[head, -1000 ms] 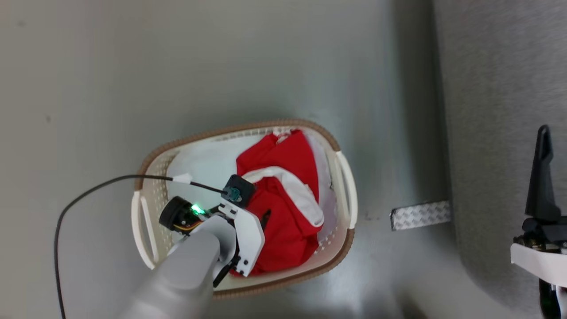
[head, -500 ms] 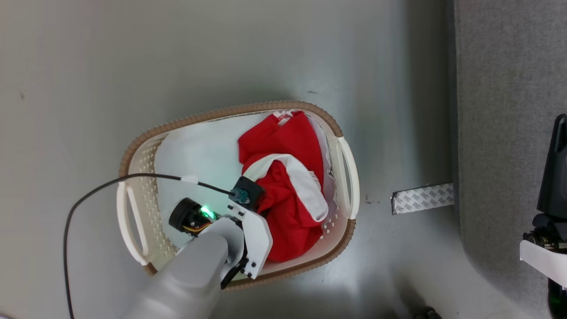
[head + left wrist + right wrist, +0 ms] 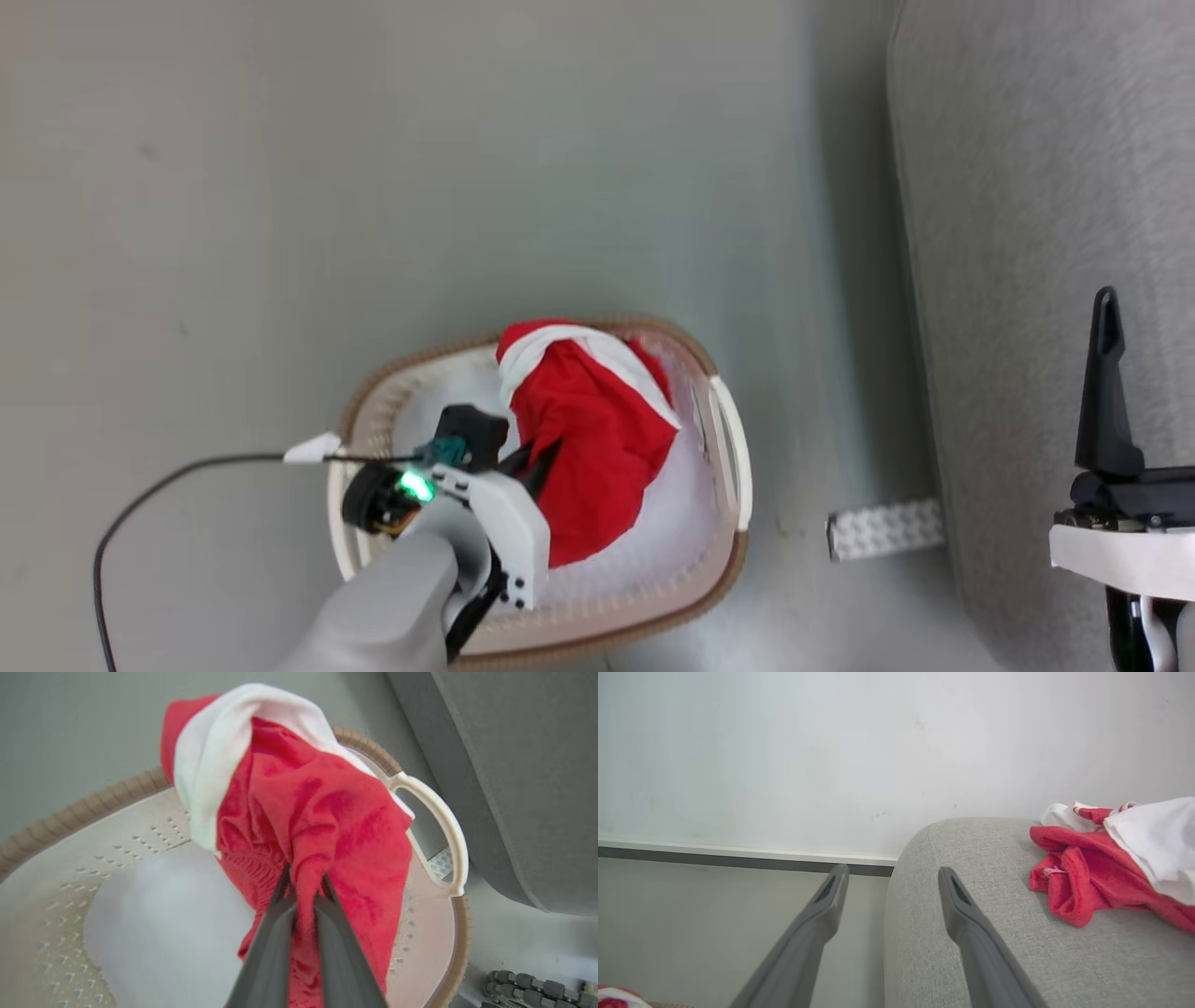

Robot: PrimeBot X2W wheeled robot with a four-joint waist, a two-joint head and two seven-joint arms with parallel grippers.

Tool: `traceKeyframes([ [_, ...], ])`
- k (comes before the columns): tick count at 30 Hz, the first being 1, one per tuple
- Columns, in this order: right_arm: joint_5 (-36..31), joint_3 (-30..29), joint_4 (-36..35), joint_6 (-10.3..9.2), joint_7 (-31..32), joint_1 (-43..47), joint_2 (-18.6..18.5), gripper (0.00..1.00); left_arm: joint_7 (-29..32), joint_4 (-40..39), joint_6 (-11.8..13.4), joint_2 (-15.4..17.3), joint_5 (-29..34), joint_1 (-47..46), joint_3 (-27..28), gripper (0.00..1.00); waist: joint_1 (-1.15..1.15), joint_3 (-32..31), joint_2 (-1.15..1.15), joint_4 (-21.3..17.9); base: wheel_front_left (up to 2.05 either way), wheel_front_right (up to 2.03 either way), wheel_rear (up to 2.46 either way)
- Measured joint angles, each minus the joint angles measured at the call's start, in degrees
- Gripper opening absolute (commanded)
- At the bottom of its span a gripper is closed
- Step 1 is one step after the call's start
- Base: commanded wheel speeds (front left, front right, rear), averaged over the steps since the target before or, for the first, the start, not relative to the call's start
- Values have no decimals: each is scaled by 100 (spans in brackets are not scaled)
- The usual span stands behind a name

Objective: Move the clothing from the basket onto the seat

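Hoisted since a second ago by the left gripper [image 3: 303, 884]: pinched shut on a fold of the red clothing [image 3: 327, 812], white trim uppermost, dangling above the basket [image 3: 93, 806] floor. Beyond, right of the basket, the grey seat [image 3: 1027, 233]. Over its edge, right gripper [image 3: 892, 870] spread wide, holding nothing; near it on the cushion, another red-and-white heap [image 3: 1092, 877].

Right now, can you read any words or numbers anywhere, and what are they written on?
Nothing can be read.
The patterned strip on the floor beside the seat: grey repeated marks, too blurred to read.
The small white tag on the red clothing lying on the seat: too small to read.
The red garment held by the left end effector, and the basket: no print visible.
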Motion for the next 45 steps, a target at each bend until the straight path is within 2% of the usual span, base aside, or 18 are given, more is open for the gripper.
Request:
traceKeyframes([
  [7, -8, -14, 368, 0, -4, 350, 1, 100, -136, -604, 10, 114, -337, 659, 181, 0, 0, -1109, 0, 170, 0, 0, 0],
  [11, -92, -13, 533, 0, -13, 658, 1, 100, -147, -1181, 149, 242, -420, 1066, 208, 0, -1, -1769, 0, 273, 0, 0, 0],
  [19, -191, 100, 703, -1, -14, 1193, -2, 100, -12, -3010, 924, 891, -570, 1791, 512, 0, -2, -2929, 0, 446, 0, 0, 0],
  [24, -99, 522, 734, 0, -14, 1504, -36, 100, 320, -4447, 1494, 1450, -593, 2232, 672, 0, -3, -3498, 0, 502, 0, 0, 0],
  [28, 71, 1158, 666, -1, 14, 1587, -261, 100, 638, -5523, 1859, 1846, -565, 2383, 755, 0, -2, -3807, 0, 538, 0, 0, 0],
  [34, 599, 2897, 427, 0, 264, 1217, -823, 100, 1122, -6639, 2097, 2209, -447, 2397, 711, 0, -1, -3911, 0, 581, 0, 0, 0],
  [39, 1034, 3930, 381, -1, 463, 443, -1228, 100, 1382, -7035, 2073, 2252, -345, 2281, 525, 0, -1, -3912, 0, 604, 0, 0, 0],
  [45, 1504, 4778, 656, -1, 632, -376, -1515, 100, 1582, -7230, 1871, 2131, -321, 2190, 205, 0, 0, -3973, 0, 666, 0, 0, 0],
])
